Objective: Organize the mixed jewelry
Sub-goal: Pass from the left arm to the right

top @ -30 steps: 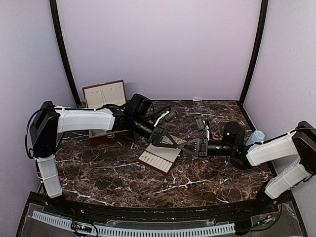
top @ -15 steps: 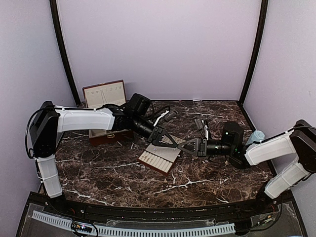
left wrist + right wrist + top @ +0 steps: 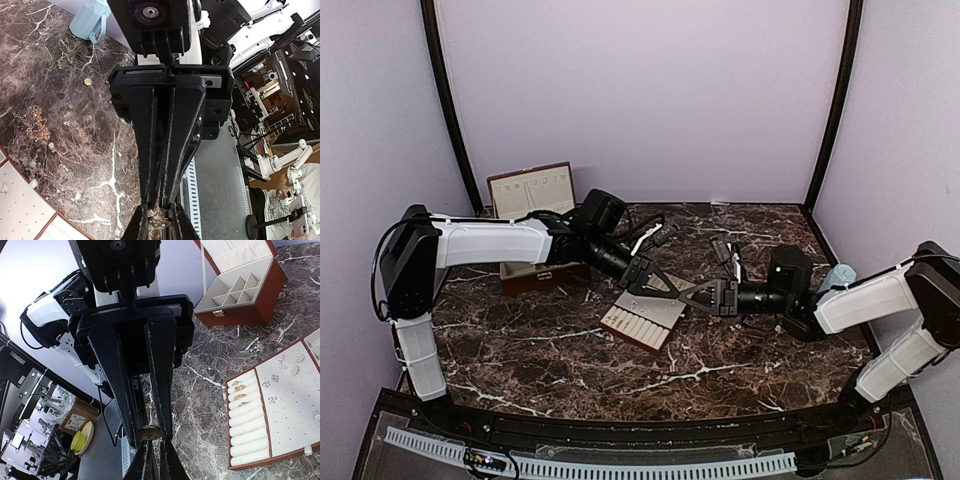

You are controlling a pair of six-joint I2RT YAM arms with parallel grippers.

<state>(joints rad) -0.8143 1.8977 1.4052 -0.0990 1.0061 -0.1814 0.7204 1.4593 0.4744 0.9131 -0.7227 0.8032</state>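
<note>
Set out on a dark marble counter, with the left arm and the right arm stretched low from opposite sides to meet tip to tip near the middle. Looks like a hand-over in mid-air rather than a pick off the surface.

Parked at the far left: the reddish-brown box, lid propped upright to keep its cream compartments reachable. Apparently bare inside, going by the right wrist view.

Laid flat just in front of the meeting point: the cream slotted tray, near enough for a short drop into a slot. Already carrying a few gold rings tucked between the upper rolls and several studs on the perforated pad beside them.

Left fingers: narrowed to a small gap, clamped either side of a gold band ring, holding it off the counter just past the tray's far corner.

Right fingers: drawn almost together, nosed against the same ring from the opposite side and seemingly nipping its edge, probably to take it at an angle better suited to the rolls. Actual contact hard to confirm behind the tips.

Left loose on the counter near a pale blue cup: a tangled gold chain and a few tiny pieces, not yet sorted.
</note>
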